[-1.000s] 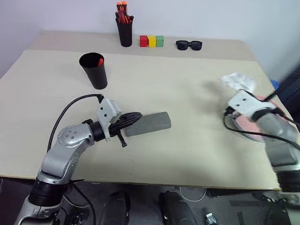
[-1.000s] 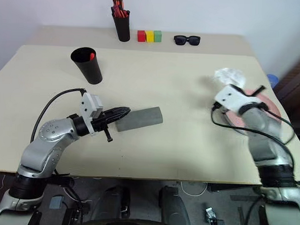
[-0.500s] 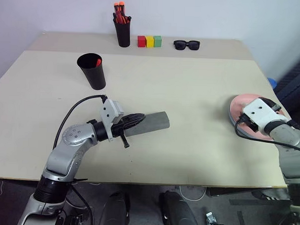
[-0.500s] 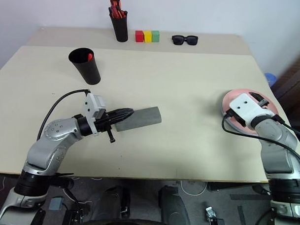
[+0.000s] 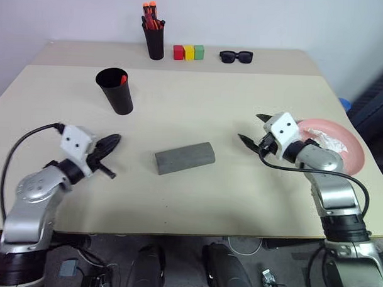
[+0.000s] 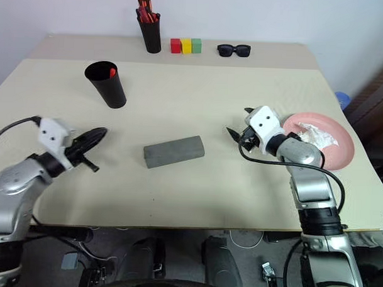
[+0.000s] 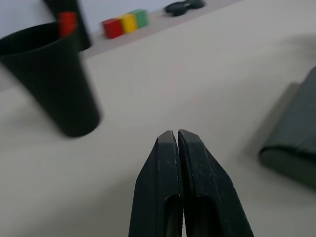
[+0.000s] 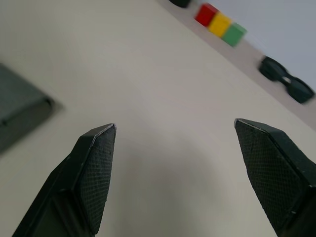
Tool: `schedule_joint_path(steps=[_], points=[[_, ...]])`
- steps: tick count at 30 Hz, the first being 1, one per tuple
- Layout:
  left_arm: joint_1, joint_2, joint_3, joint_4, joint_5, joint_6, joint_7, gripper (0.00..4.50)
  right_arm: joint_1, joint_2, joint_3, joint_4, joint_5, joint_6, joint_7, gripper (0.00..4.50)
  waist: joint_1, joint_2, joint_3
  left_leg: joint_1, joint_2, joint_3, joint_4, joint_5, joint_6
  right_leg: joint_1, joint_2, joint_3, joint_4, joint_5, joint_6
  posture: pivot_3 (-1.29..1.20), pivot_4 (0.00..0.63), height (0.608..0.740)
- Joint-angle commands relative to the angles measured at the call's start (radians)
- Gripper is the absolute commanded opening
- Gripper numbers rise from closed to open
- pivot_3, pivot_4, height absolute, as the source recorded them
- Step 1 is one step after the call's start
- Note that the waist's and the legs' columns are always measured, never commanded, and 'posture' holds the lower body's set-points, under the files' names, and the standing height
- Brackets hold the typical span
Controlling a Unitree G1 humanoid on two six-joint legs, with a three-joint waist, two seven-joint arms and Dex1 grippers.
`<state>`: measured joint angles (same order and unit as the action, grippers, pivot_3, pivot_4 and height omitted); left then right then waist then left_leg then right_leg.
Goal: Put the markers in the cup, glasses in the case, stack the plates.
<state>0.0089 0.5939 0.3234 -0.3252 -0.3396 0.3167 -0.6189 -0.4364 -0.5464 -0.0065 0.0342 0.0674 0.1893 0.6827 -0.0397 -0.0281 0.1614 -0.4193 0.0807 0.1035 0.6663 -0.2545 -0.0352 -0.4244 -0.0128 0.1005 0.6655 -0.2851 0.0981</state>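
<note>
The grey case (image 5: 185, 158) lies shut in the middle of the worktop (image 5: 199, 100), and nothing is touching it. The left gripper (image 5: 111, 141) is off to its left, well apart from it, with its jaws pressed tight together and nothing between them. The right gripper (image 5: 255, 129) is on the other side of the case, also apart from it, and its jaws are spread wide with nothing in them. Just behind the right gripper sits the pink plate (image 5: 342, 146) near the right edge of the worktop, with something white and crumpled (image 5: 327, 139) lying on it. The black cup (image 5: 116, 90) stands upright toward the far left, and a red marker (image 5: 123, 79) pokes up inside it. Along the back of the worktop stands a thin black pen holder (image 5: 155, 42) full of orange-capped pens (image 5: 149, 8). Next to it are three small blocks (image 5: 188, 53) in a row, red, yellow and green, and then a pair of chunky black sunglasses (image 5: 236, 56).
</note>
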Motion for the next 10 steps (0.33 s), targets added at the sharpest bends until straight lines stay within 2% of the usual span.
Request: schedule_joint_path(steps=[1,10], points=[[0.066,0.001,0.057,-0.092,-0.009,-0.01,0.024,0.05,-0.059,0.014,-0.001,0.062,0.022,-0.05,0.017,3.89,0.0,0.0,0.0,0.0,0.0,0.0,0.0,0.0,0.0,0.0,0.0,0.0,0.0,0.0,-0.001,0.0,0.15,0.722],[0.143,-0.034,0.07,-0.175,-0.013,0.015,0.093,0.05,-0.133,0.06,0.049,0.209,0.009,-0.124,0.047,3.89,-0.005,0.0,0.0,0.0,0.0,0.0,-0.001,0.0,0.0,0.0,0.0,0.0,0.0,0.0,-0.001,0.0,0.15,0.722]])
